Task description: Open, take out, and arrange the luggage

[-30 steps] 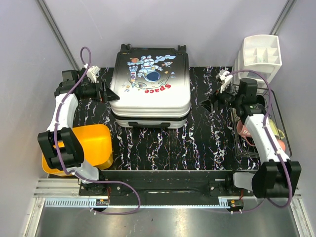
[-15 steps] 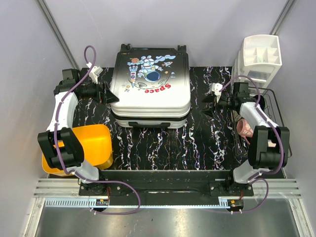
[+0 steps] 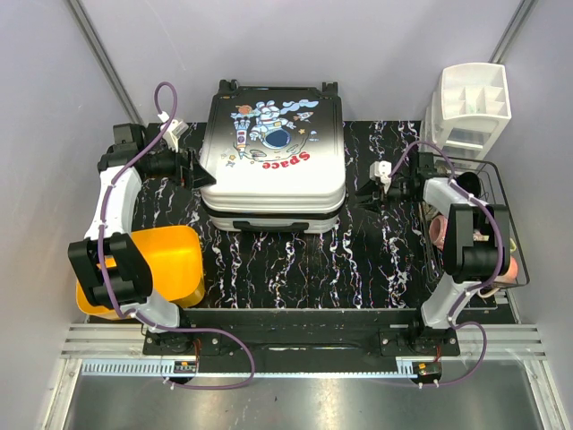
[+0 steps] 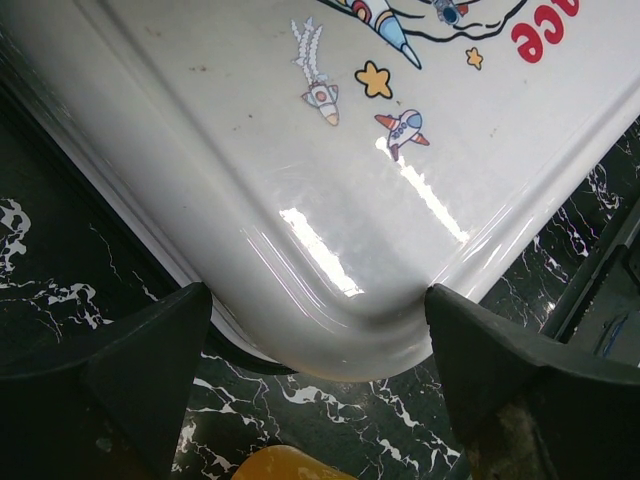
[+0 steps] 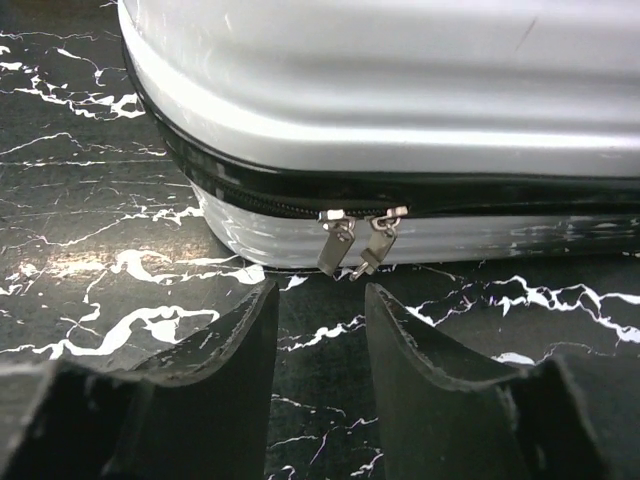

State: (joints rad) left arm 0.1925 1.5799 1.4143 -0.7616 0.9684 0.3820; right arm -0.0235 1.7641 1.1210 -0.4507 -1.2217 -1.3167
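Starting only: luggage [image 3: 271, 161] lies shut, zipped, at far middle of surface [image 3: 295, 260]. Left tool [image 4: 318, 372] spread wide by its corner; right tool [image 5: 320, 300] part-spread, empty, facing zipper pulls [image 5: 360, 240]. Unzipping, unpacking, arranging all remain.

Black white-veined tabletop [image 3: 358, 260], plain pale walls [image 3: 376, 54] w/ diagonal metal struts [image 3: 100, 54]

Luggage [image 3: 271, 161] flat, centre-rear of counter [image 3: 358, 260]; bin [image 3: 166, 264] front-left; organizer [image 3: 470, 103] rear-right, wire basket [image 3: 506, 215] before it; left gripper [image 3: 199, 172] at luggage's left edge, right gripper [image 3: 365, 193] near its right.
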